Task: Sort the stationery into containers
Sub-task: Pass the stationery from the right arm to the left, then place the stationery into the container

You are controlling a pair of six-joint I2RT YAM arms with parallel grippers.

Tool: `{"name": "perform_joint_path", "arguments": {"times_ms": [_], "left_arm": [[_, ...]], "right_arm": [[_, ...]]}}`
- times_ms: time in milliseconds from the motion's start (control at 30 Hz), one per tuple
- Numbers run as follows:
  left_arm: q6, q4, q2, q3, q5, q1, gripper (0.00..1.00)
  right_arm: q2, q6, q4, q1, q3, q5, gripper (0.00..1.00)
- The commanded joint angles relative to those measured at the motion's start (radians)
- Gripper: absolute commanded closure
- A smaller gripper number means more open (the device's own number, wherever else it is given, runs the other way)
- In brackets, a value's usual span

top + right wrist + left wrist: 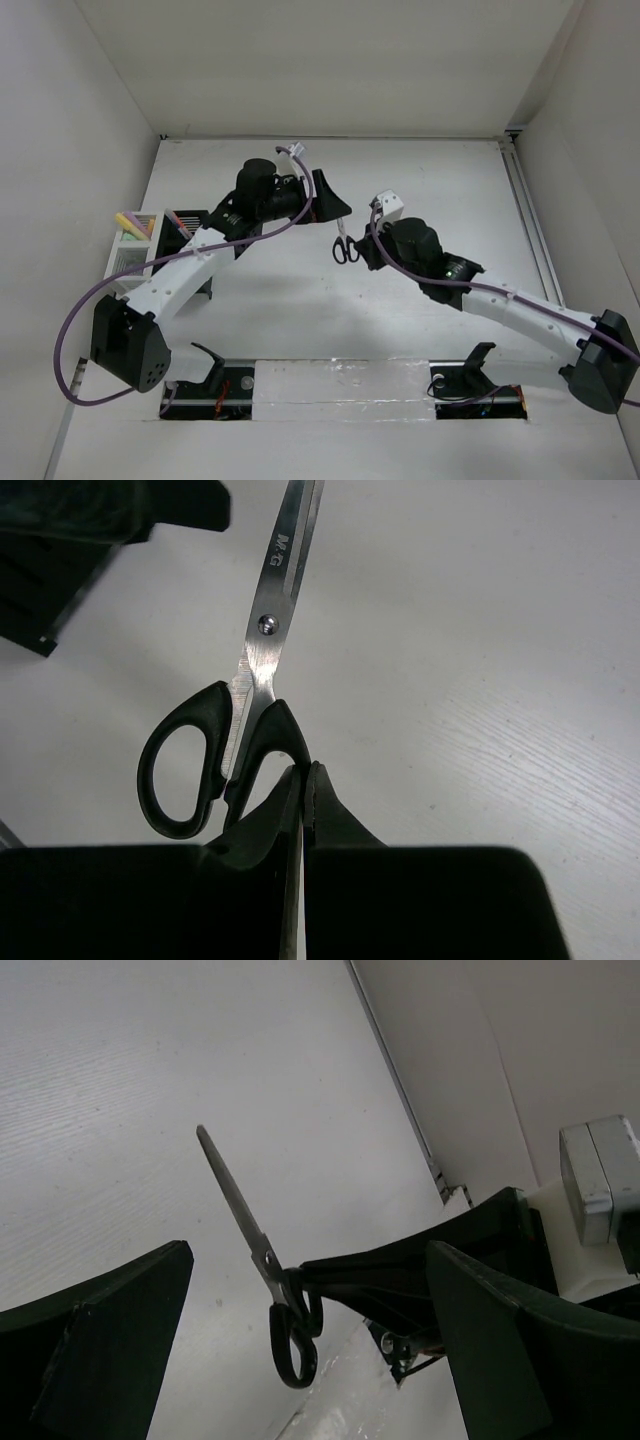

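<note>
Black fingers of the right gripper (303, 777) are pressing together on one handle loop of the scissors (256, 665), so the blades are pointing away from the wrist and up past the fingertips. The scissors seem to be hanging clear of the table (430, 180) rather than lying on it, just ahead of this gripper and between the two arms.

The left gripper (310, 1255) is standing with its jaws spread wide, empty, facing the scissors, with the blade tip just in front of its opening. The left arm is stretching forward and inward from its base; the right arm is reaching inward across the middle, its wrist turning toward its partner.

Judging by this, the step in hand is carrying the scissors toward a container, probably by a handover. The white pen holder (186, 224) and the black mesh organiser (128, 258) are sitting well behind the left gripper, beside that arm's elbow. The next move is likely calling for the left jaws to close on the blades before the right lets go.
</note>
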Motion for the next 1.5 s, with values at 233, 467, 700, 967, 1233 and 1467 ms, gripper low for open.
{"name": "perform_joint_path", "arguments": {"times_ms": [233,467,700,967,1233,1467], "left_arm": [[-0.007,0.074,0.001,-0.013,0.008,0.000,0.14],[-0.007,0.096,0.021,-0.023,0.043,0.000,0.68],[0.025,0.056,0.030,0.009,0.015,0.000,1.00],[0.119,-0.327,-0.057,0.213,-0.632,0.025,1.00],[0.056,-0.648,-0.123,0.282,-1.055,0.332,1.00],[0.004,-0.708,-0.260,0.155,-1.268,0.520,1.00]], "right_arm": [[-0.078,-0.036,0.115,0.038,0.052,-0.109,1.00],[-0.102,-0.036,0.124,0.038,0.042,-0.109,1.00],[-0.080,-0.036,0.143,0.038,0.042,-0.072,0.65],[-0.177,-0.036,0.095,0.038,0.019,0.076,0.01],[-0.212,-0.054,0.055,0.038,-0.011,0.087,0.01],[-0.221,-0.079,0.055,0.038,-0.020,0.026,0.01]]}}
